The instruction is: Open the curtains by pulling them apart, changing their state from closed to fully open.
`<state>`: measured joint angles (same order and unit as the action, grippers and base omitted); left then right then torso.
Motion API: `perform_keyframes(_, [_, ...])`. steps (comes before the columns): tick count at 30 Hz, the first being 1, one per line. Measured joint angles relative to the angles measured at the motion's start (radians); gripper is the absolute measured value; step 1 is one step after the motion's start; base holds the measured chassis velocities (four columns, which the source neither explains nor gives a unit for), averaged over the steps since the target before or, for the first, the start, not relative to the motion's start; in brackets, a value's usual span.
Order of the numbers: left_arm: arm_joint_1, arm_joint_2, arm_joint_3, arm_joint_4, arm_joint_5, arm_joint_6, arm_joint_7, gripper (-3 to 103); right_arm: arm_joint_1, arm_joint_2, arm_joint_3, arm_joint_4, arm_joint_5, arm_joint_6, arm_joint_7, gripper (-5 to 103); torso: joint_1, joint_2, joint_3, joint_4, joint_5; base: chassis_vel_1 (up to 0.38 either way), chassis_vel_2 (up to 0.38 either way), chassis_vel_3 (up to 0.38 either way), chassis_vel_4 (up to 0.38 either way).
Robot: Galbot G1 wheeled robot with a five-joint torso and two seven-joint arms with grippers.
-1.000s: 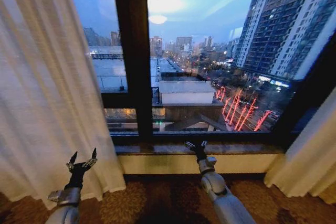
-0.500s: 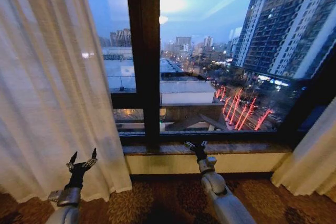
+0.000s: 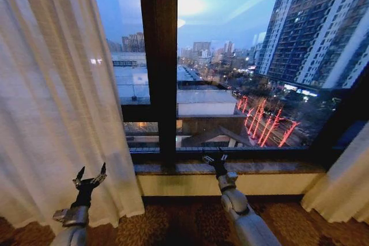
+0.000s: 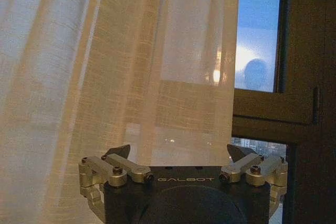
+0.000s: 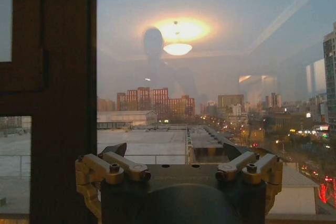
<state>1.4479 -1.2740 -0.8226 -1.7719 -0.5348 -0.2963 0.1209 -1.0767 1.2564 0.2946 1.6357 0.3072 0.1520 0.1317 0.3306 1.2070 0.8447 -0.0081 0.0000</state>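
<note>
Head view: the curtains point(image 3: 52, 96) are seen drawn to both sides, the larger white panel hanging at the left and a smaller part point(image 3: 343, 182) at the lower right (the window point(image 3: 253, 61) between them is uncovered). The left gripper point(image 3: 90, 172) is held low in front of the left panel, fingers spread, nothing grasped. The right gripper point(image 3: 214, 157) is raised before the window sill point(image 3: 259, 168), likewise spread and empty. From the left wrist, sheer pleated fabric is seen just beyond the spread fingers point(image 4: 118, 153).
</note>
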Motion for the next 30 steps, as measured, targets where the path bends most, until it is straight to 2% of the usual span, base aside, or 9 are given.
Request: perform_keyframes(30, [0.000, 0.000, 0.000, 0.000, 0.000, 0.000, 0.000, 100, 0.000, 0.000, 0.000, 0.000, 0.000, 0.000, 0.000, 100, -0.001, 0.000, 0.000, 0.0001, 0.0000, -0.005, 0.002, 0.003, -0.002])
